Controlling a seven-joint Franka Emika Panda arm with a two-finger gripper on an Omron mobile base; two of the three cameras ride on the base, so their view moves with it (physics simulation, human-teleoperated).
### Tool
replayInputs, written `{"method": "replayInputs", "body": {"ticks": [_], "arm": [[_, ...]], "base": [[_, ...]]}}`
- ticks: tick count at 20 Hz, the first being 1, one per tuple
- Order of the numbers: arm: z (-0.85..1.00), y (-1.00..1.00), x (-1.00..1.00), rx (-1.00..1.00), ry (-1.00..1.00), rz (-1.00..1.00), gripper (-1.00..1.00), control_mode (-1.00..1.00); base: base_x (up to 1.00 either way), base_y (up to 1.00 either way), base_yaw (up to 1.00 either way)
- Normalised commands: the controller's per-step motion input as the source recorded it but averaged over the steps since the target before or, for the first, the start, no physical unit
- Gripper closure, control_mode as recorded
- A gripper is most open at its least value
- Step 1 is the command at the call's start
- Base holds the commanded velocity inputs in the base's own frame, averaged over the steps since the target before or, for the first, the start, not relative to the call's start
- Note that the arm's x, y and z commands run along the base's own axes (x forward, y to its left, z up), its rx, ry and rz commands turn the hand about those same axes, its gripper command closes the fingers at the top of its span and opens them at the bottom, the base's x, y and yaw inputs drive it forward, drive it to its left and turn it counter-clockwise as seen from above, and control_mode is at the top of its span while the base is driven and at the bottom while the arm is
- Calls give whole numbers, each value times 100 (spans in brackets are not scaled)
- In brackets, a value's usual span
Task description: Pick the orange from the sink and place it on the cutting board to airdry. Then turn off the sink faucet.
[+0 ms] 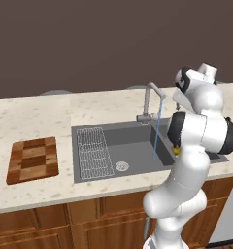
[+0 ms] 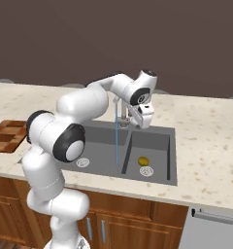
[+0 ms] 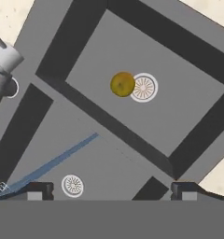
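Fingers spread above orange.

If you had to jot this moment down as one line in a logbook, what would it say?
tool: open, above sink | orange: in basin beside drain | faucet: running | cutting board: bare

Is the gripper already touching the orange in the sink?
Apart. In the right base view the open gripper hangs above the sink, with bare basin wall between it and the orange on the floor below.
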Motion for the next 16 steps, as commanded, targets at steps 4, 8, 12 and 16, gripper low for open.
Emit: {"method": "replayInputs", "body": {"ticks": [4,8,12,16], "arm": [[-18,-19,22,3,2,-16,-100,-100],[-17,-22,15,2,2,-13,-100,-100],[-15,-25,10,0,4,-9,-100,-100],[-10,-24,8,0,7,-7,-100,-100]], "base": [[0,0,0],[0,0,0],[0,0,0],[0,0,0]]}}
